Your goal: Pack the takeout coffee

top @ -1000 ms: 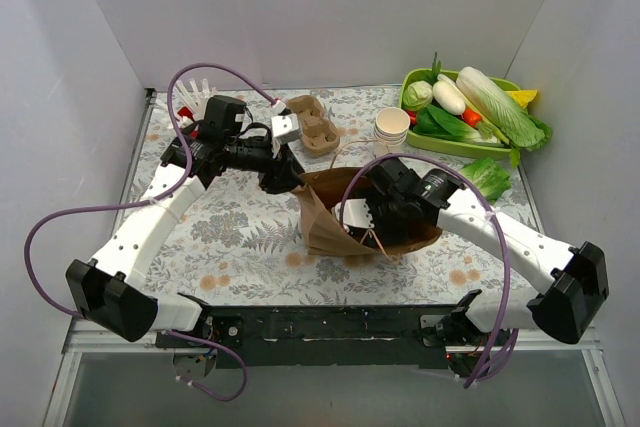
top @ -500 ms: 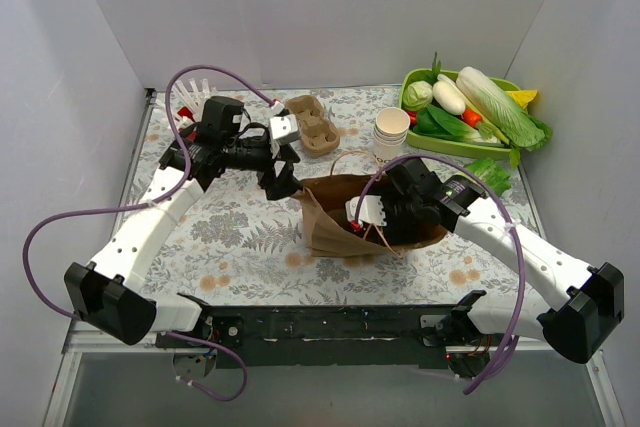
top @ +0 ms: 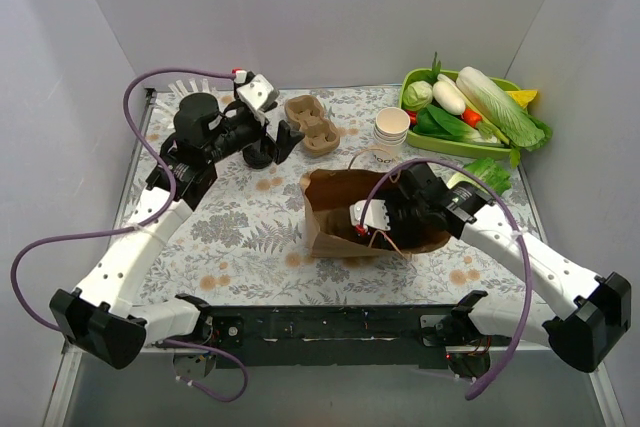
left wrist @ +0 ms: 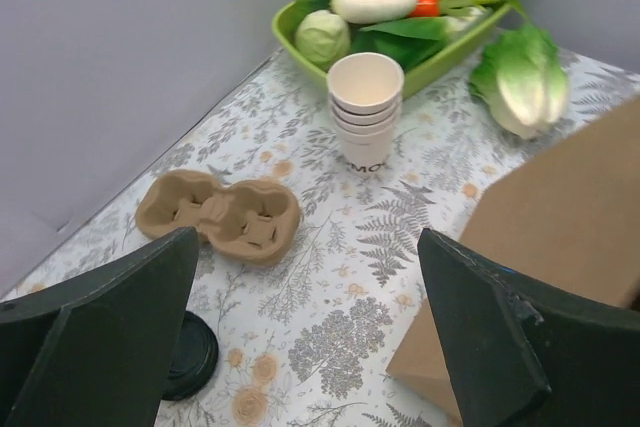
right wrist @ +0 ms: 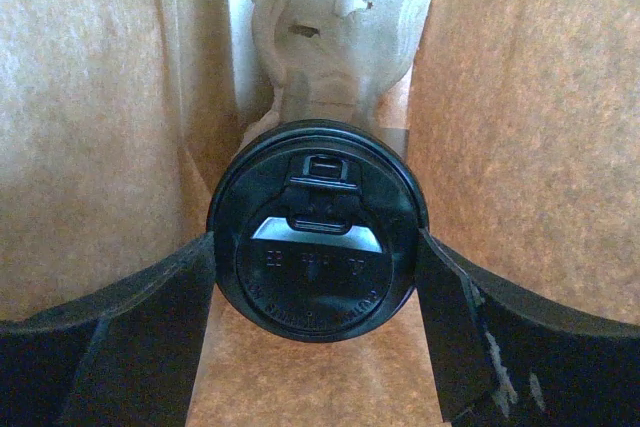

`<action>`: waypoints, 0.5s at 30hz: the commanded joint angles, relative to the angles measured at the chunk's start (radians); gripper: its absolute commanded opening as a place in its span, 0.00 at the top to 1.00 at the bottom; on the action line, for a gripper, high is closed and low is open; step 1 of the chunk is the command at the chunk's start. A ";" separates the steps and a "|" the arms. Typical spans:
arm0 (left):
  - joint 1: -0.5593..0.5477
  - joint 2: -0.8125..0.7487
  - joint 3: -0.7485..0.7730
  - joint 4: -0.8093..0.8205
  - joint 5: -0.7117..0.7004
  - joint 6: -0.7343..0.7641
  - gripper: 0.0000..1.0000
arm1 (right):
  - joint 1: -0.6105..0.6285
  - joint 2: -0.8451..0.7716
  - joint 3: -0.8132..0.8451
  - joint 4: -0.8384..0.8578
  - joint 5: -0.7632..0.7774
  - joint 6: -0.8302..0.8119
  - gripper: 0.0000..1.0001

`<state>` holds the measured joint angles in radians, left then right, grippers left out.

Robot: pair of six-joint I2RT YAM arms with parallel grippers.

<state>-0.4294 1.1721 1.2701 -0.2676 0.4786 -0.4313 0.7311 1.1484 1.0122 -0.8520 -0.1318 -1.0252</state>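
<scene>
Item 1. Takeout coffee cup (right wrist: 315, 232): black lid uppermost, inside the brown paper bag (top: 335, 227), which sat mid-tabletop towards the near edge. Only the lid showed in the right wrist view. A pale moulded-pulp piece (right wrist: 340, 7) stood just behind it, deeper in the bag.

Item 2. Right gripper (right wrist: 316, 277): reached into the bag, fingers (right wrist: 140, 327) pressed against opposite sides of the cup just under the lid rim, clamped on it.

Item 3. Left gripper (left wrist: 307, 235): raised over the far left part of the tabletop, fingers spread wide with nothing between them.

Item 4. Tan two-cup carrier (top: 312, 124): both wells empty, near the far edge, left of centre, apart from the bag.

Item 5. Black disc (left wrist: 195, 355): flat on the tabletop, near the carrier.

Item 6. Stack of white paper cups (top: 392, 127): upright near the far edge, right of the carrier.

Item 7. Green tray (top: 408, 99): far right corner, heaped with vegetables; one loose leafy cabbage (top: 490, 175) lay just beside it.
</scene>
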 commanded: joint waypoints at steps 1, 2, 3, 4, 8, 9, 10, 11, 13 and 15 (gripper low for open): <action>0.015 0.018 -0.043 0.087 -0.231 -0.124 0.06 | -0.002 -0.084 -0.067 -0.001 -0.013 -0.033 0.99; 0.017 0.020 -0.064 0.099 -0.254 -0.127 0.07 | -0.002 -0.119 -0.087 0.020 -0.009 -0.054 0.99; 0.017 0.023 -0.072 0.100 -0.258 -0.130 0.06 | -0.002 -0.131 -0.096 0.027 -0.009 -0.068 0.99; 0.017 0.026 -0.078 0.100 -0.262 -0.135 0.06 | -0.002 -0.148 -0.104 0.033 -0.008 -0.081 0.99; 0.017 0.043 -0.103 0.105 -0.252 -0.162 0.06 | -0.002 -0.197 -0.139 0.044 -0.008 -0.110 0.99; 0.018 0.046 -0.106 0.107 -0.241 -0.165 0.06 | -0.002 -0.199 -0.144 0.033 -0.006 -0.110 0.99; 0.018 0.052 -0.109 0.107 -0.236 -0.165 0.06 | -0.002 -0.197 -0.141 0.025 -0.006 -0.105 0.99; 0.018 0.054 -0.112 0.107 -0.232 -0.165 0.06 | -0.002 -0.193 -0.141 0.021 -0.008 -0.101 0.99; 0.018 0.060 -0.118 0.107 -0.219 -0.161 0.06 | -0.002 -0.187 -0.135 0.008 -0.017 -0.087 0.99; 0.018 0.061 -0.121 0.105 -0.215 -0.155 0.06 | -0.002 -0.181 -0.135 0.004 -0.022 -0.078 0.99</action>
<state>-0.4137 1.2366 1.1549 -0.1883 0.2615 -0.5823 0.7311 0.9573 0.8806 -0.8116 -0.1345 -1.1149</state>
